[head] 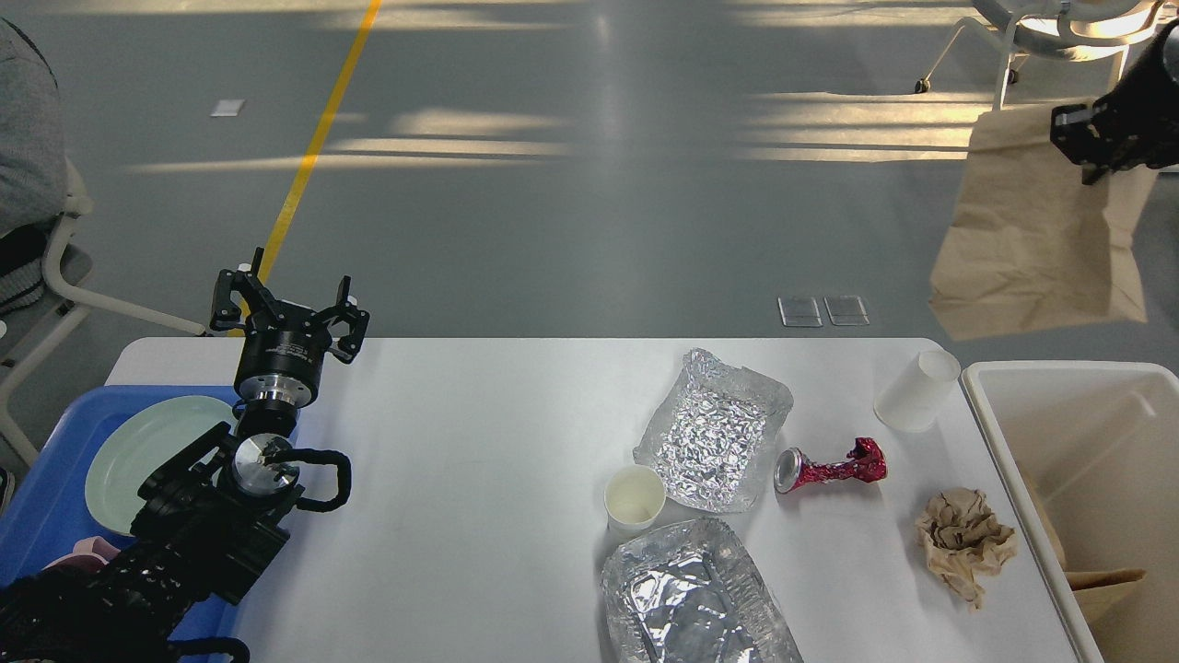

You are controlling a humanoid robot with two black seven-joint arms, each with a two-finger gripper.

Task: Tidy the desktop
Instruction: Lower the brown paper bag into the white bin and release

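Right gripper (1101, 138) pinches a flat brown paper bag (1036, 239) above the off-white rectangular bin (1013, 370); released off-centre, it may fall outside. Left gripper (285, 302) stands spread, empty.

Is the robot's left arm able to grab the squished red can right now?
Probably not easily. The left gripper is open and free, but it hangs at the table's far left by the blue tray. The red can lies far right, past the foil sheet.
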